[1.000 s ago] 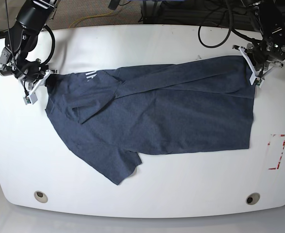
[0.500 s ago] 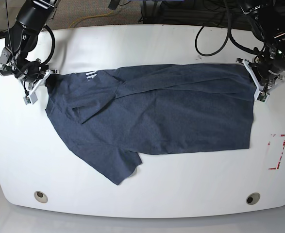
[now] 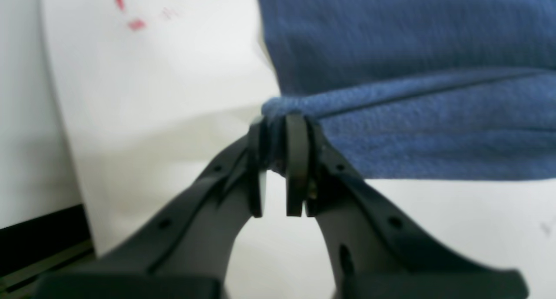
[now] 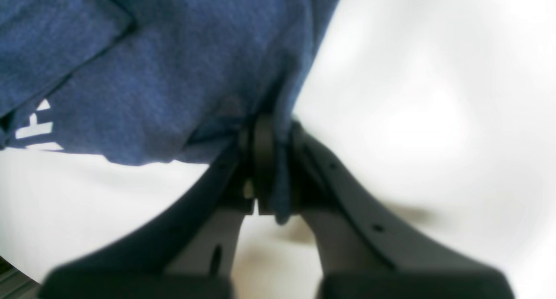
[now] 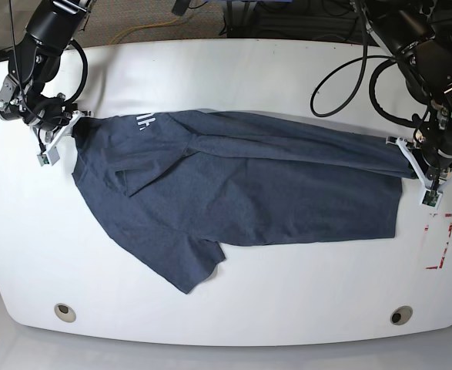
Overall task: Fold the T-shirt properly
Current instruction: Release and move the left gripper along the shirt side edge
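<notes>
You are looking down on a white table with a dark slate-blue T-shirt spread across it, collar end toward the view's left, hem toward the right. One sleeve lies flat, pointing at the near edge. A far strip of the shirt is folded over toward you, forming a long diagonal crease.

Your right gripper, at the view's left, has its fingers clamped on the cloth by the collar, beside small white lettering. Your left gripper, at the view's right, has its fingers pinched shut on a bunched corner of the hem; the wrist view shows fabric squeezed between the pads.

Risks from here: the hem grip holds only a small wad, so a hard pull could slip it free. If the two arms travel unevenly, the fold line will likely skew. The loose sleeve could drag and crumple under the body. Red marks sit just beside the hem.
</notes>
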`<state>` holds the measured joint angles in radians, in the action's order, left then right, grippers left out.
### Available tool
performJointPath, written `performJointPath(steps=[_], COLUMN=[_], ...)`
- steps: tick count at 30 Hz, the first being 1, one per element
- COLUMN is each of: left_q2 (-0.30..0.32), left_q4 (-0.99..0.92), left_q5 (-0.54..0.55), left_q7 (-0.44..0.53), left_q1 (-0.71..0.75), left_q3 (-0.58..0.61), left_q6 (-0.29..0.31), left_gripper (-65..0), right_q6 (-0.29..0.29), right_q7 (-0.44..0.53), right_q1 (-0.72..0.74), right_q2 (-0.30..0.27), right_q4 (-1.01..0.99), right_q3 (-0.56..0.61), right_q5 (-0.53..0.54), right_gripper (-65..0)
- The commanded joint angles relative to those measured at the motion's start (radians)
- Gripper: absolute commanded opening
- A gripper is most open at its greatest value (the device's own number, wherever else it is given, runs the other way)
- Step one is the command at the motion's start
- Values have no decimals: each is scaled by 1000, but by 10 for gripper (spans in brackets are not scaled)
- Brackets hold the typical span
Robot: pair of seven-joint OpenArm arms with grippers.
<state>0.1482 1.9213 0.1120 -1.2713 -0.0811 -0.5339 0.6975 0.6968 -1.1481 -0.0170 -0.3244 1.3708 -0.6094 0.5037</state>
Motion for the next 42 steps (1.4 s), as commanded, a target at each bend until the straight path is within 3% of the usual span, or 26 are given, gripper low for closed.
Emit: performJointPath(steps=[1,6,12,15,21,23,30,34,42], left_q2=[15,47,84,95,147,161,204,204,182], left_q4=[-10,-116,-242,-306,-406,-423,-363,-288,-240], left_q5=[-33,-59,-62,-62,-56,-56,-50,-10,10], left_q7=[11,15,91,117,147,164,147,129,224], left_q1=[-36,-85,-104,-121,-130,-130,-122,-39,27], left_q3=[1,1,1,1,1,1,-1,1,-51], left_q6=[1,1,1,1,1,1,1,1,1], left_gripper=[-589,-587,-574,-508,-258,-214,-206,-206,-206], right_q6=[1,1,1,1,1,1,1,1,1], right_q7=[-2,-2,-2,-2,0,0,-2,-5,-7], right_q1=[9,9,4,-7,-7,-7,-11,-11,-11], right_q2=[-18,-5,0,1,1,1,1,1,1], right_q4=[12,12,12,12,12,12,57,78,77], right_q3=[-5,-5,-5,-5,-5,-5,-7,-7,-7], right_q5=[5,-1,2,5,5,6,6,6,6], right_gripper=[-650,-650,-650,-650,-650,-650,-650,-650,-650])
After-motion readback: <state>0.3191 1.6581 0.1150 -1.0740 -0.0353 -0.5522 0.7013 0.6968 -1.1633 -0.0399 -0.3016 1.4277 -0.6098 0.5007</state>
